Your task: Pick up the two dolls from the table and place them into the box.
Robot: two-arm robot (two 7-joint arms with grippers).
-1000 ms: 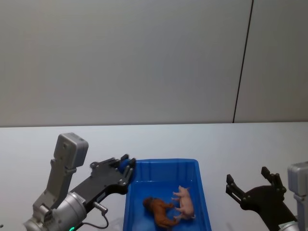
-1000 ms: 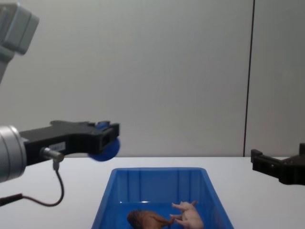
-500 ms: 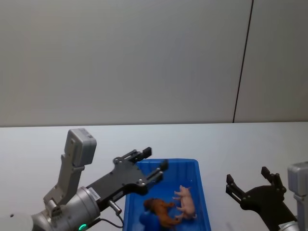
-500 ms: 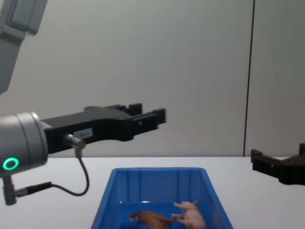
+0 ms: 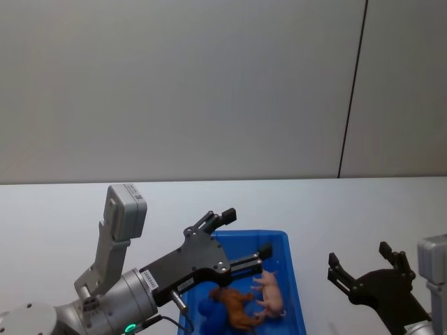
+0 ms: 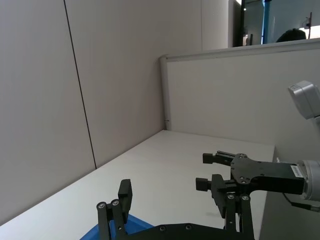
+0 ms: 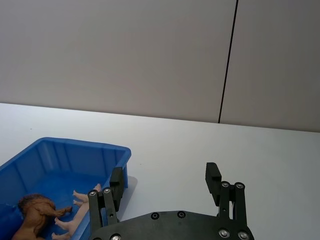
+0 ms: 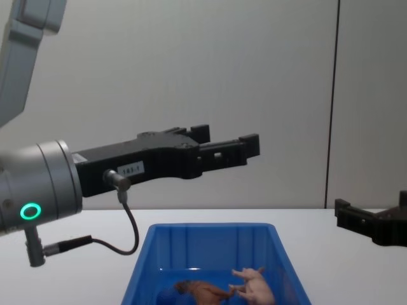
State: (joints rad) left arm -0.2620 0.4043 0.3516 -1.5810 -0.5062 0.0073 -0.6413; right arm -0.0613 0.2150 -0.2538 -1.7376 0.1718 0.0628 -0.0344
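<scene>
Since a second ago the ball (image 5: 211, 312) has dropped into the box (image 5: 278, 241) beside both dolls, brown (image 5: 234, 307) and pink (image 5: 271, 294). Left gripper (image 5: 242, 236) hovers above, fingers wide; best lift clear. Right gripper (image 5: 367, 273) waits beside, open.

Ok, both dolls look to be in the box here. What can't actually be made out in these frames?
- Blue ball in the box: head view, partly behind the left gripper; chest view, cut by the bottom edge.
- Reddish-brown doll: hind end cut off by the bottom edge of the right wrist view.
- Pink doll: right wrist view, partly behind a finger of the right gripper.
</scene>
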